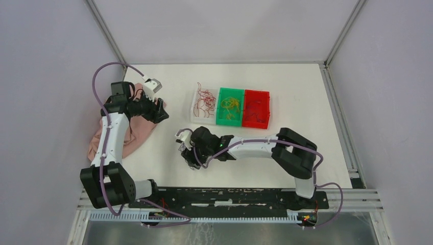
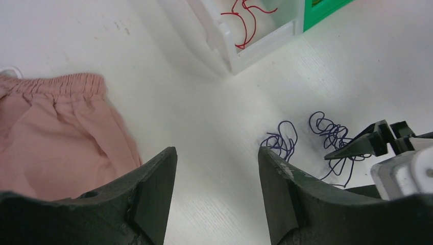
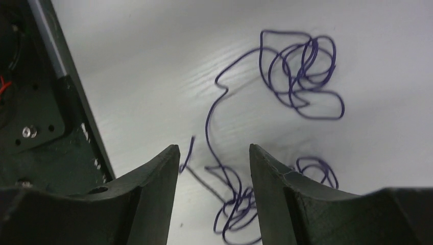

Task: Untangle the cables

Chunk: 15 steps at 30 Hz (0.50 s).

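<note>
Item: purple cables (image 3: 301,76), loose curls toward the near edge of the surface (image 1: 306,92), mid-width. We found the right tool (image 3: 213,163) directly above them, jaws apart, one strand running through the gap. The left tool (image 2: 217,153), jaws apart and empty, stood farther leftward.

- White counter (image 2: 204,122): smooth and matt
- Pink cloth (image 2: 51,148): soft and wrinkly
- White plastic box (image 2: 263,45): shiny
- Thin purple cables (image 3: 301,71): smooth, a bit shiny
</note>
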### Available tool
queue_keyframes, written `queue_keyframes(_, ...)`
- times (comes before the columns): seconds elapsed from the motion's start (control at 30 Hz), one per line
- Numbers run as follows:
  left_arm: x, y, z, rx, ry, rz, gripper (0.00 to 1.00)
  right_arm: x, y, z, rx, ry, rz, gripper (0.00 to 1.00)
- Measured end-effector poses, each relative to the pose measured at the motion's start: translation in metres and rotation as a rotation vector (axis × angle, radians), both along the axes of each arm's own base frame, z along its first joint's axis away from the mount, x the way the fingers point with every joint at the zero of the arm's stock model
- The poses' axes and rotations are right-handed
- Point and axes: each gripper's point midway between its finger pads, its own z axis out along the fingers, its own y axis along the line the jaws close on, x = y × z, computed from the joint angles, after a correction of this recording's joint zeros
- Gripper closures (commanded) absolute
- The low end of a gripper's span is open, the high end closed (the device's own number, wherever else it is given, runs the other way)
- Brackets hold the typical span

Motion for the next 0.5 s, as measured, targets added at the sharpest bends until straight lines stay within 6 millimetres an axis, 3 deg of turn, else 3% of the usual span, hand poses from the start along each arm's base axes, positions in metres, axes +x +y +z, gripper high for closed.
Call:
queue_keyframes(0.2, -0.002, 0.004, -0.004, -0.010, 0.009, 0.000, 0.31, 0.022, 0.041, -0.015, 0.030, -0.016, -0.027, 0.47)
queue_keyframes(0.27, -0.003, 0.003, -0.003, -0.013, 0.008, -0.003, 0.31, 0.028, 0.050, -0.021, 0.031, -0.022, -0.042, 0.58)
queue_keyframes(0.4, -0.003, 0.003, -0.003, -0.016, 0.008, -0.006, 0.31, 0.035, 0.054, -0.031, 0.017, -0.031, -0.067, 0.92)
queue_keyframes(0.5, -0.006, 0.000, -0.003, -0.028, 0.010, -0.023, 0.31, 0.042, 0.053, -0.026, 0.030, -0.041, -0.085, 1.00)
